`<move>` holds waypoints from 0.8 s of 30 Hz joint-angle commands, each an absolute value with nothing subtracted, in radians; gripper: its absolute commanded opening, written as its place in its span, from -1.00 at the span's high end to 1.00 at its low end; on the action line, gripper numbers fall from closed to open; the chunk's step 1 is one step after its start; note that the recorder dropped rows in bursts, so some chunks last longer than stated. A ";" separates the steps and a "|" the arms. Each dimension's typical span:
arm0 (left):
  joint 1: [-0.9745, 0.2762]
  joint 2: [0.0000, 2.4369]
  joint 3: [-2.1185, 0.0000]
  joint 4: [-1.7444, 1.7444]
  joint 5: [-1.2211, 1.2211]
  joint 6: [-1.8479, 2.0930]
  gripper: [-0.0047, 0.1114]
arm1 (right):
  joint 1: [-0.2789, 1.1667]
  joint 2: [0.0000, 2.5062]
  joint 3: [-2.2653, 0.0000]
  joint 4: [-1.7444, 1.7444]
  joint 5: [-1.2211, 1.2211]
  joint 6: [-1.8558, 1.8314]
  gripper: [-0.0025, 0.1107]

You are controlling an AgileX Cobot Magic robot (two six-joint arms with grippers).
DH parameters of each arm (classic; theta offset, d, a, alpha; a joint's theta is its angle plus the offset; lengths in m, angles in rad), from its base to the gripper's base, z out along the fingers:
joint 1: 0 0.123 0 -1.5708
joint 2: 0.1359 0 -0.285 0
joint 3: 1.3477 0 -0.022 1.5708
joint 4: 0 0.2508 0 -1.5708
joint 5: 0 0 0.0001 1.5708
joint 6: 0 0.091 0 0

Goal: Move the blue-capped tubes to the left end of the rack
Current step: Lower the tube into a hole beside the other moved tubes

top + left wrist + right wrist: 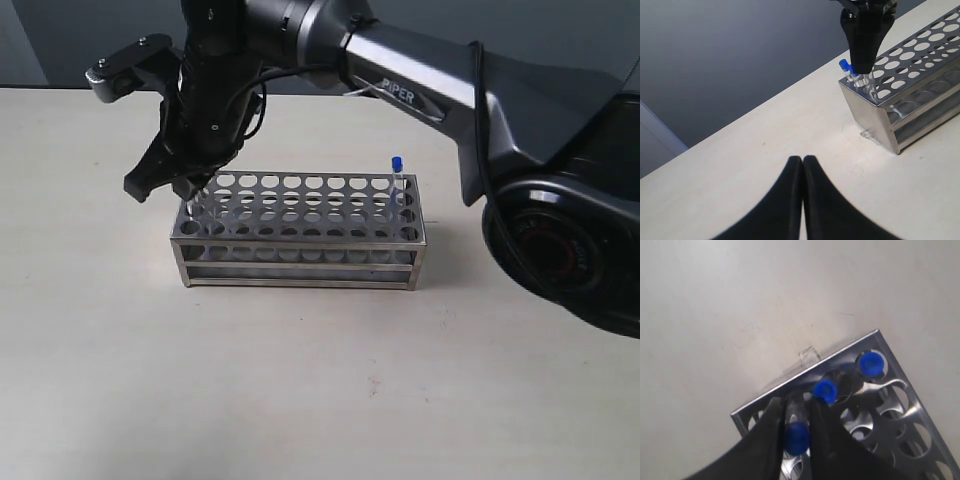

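Note:
The steel rack stands mid-table. My right gripper has reached across to its left end and is shut on a blue-capped tube, whose clear lower part sits in the hole next to the empty front corner hole. Two more blue-capped tubes stand in the neighbouring holes of that end, their caps just beside the right gripper. A fourth tube stands at the rack's right end. My left gripper is shut, holds nothing, and hovers over bare table short of the rack.
The right arm stretches over the table behind the rack, from its base at the right. A small clear scrap lies on the table against the rack's left end. A dark wall backs the table's far edge.

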State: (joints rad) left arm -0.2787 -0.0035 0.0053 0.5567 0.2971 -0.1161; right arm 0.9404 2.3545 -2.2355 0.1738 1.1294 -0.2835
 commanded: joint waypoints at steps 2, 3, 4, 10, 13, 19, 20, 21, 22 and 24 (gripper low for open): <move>-0.282 0.000 0.000 0.554 0.292 -0.121 0.90 | 0.938 2.365 -2.240 0.211 1.067 -0.289 0.92; -0.282 0.000 0.000 0.554 0.290 -0.121 0.90 | 0.938 2.365 -2.240 0.209 1.069 -0.289 0.86; -0.282 0.000 0.000 0.554 0.290 -0.121 0.90 | 0.938 2.365 -2.240 0.209 1.069 -0.289 0.77; -0.282 0.000 0.000 0.554 0.290 -0.121 0.90 | 0.938 2.365 -2.240 0.209 1.069 -0.270 0.04; -0.282 0.000 0.000 0.554 0.290 -0.121 0.90 | 0.938 2.363 -2.240 0.207 1.079 -0.251 0.05; -0.282 0.000 0.000 0.554 0.290 -0.121 0.90 | 0.938 2.311 -2.240 0.178 1.131 -0.230 0.31; -0.282 0.000 0.000 0.554 0.290 -0.121 0.90 | 0.938 2.297 -2.240 0.168 1.139 -0.223 0.33; -0.282 0.000 0.000 0.554 0.290 -0.121 0.90 | 0.938 2.286 -2.240 0.158 1.146 -0.218 0.34; -0.282 0.000 0.000 0.554 0.290 -0.121 0.90 | 0.938 2.272 -2.240 0.145 1.157 -0.212 0.34; -0.282 0.000 0.000 0.554 0.290 -0.121 0.90 | 0.938 2.244 -2.240 0.107 1.180 -0.207 0.34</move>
State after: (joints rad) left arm -0.2787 -0.0035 0.0053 0.5567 0.2971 -0.1161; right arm 0.9404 2.2901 -2.2355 0.1539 1.1479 -0.2175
